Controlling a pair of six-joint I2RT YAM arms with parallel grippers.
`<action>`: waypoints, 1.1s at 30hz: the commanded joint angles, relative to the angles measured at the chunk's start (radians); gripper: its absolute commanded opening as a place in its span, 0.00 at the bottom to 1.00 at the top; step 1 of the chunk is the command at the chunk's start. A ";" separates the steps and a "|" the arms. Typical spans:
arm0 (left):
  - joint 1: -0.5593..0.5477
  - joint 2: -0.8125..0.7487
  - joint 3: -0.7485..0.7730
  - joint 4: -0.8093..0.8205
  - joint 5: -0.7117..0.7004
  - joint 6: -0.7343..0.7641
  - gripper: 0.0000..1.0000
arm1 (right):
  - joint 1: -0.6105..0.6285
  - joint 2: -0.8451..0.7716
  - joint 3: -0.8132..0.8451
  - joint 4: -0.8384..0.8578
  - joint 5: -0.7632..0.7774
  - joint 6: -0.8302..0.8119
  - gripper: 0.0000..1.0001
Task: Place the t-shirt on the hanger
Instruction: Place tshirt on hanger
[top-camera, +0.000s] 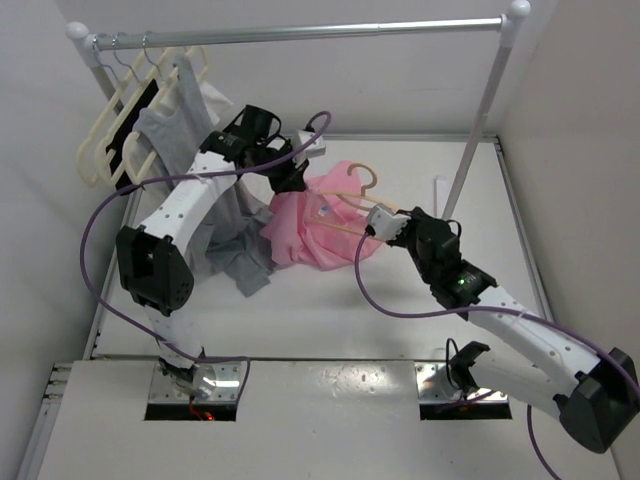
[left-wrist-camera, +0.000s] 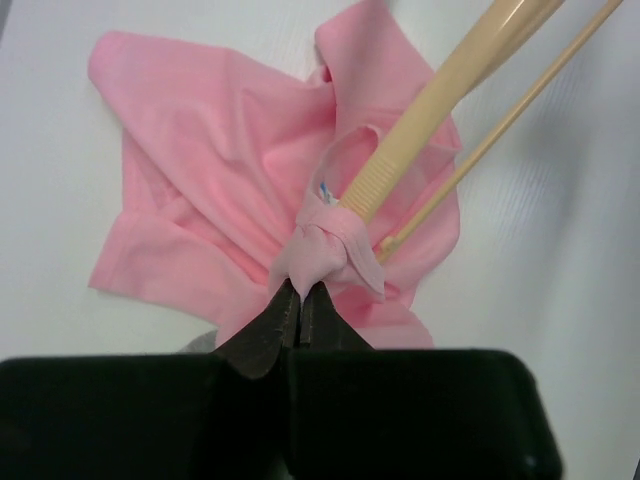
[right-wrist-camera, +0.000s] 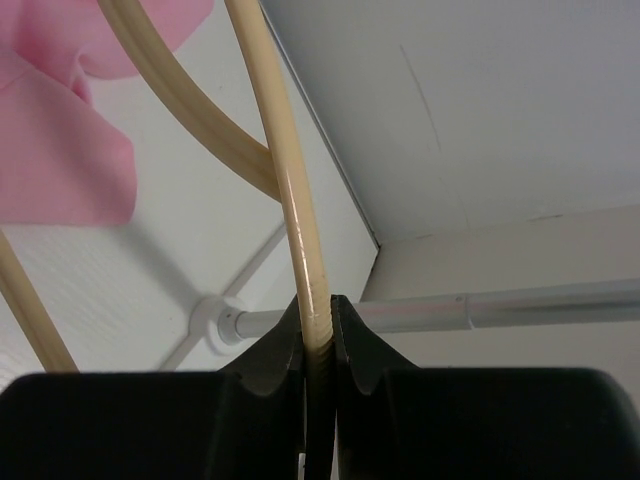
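Observation:
The pink t-shirt lies crumpled on the table's middle; in the left wrist view it spreads out with a small blue label at its neck. The peach-beige hanger lies partly over and into it, hook pointing to the far side. My left gripper is shut on a bunched fold of the t-shirt's neck, pulled around one hanger arm. My right gripper is shut on the hanger's other arm, which runs up between its jaws.
A clothes rail spans the back, with its right post standing on the table. Paler cream hangers and a gray garment hang at its left end. White walls enclose the table.

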 joint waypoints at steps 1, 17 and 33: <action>0.006 -0.044 0.066 -0.014 0.067 -0.024 0.00 | 0.019 -0.005 -0.002 0.075 -0.025 0.043 0.00; -0.139 -0.044 0.142 -0.103 0.094 0.038 0.04 | 0.019 0.056 -0.032 0.235 0.029 0.108 0.00; -0.204 -0.044 0.070 0.033 -0.239 0.077 0.32 | 0.028 0.013 -0.059 0.197 0.000 0.117 0.00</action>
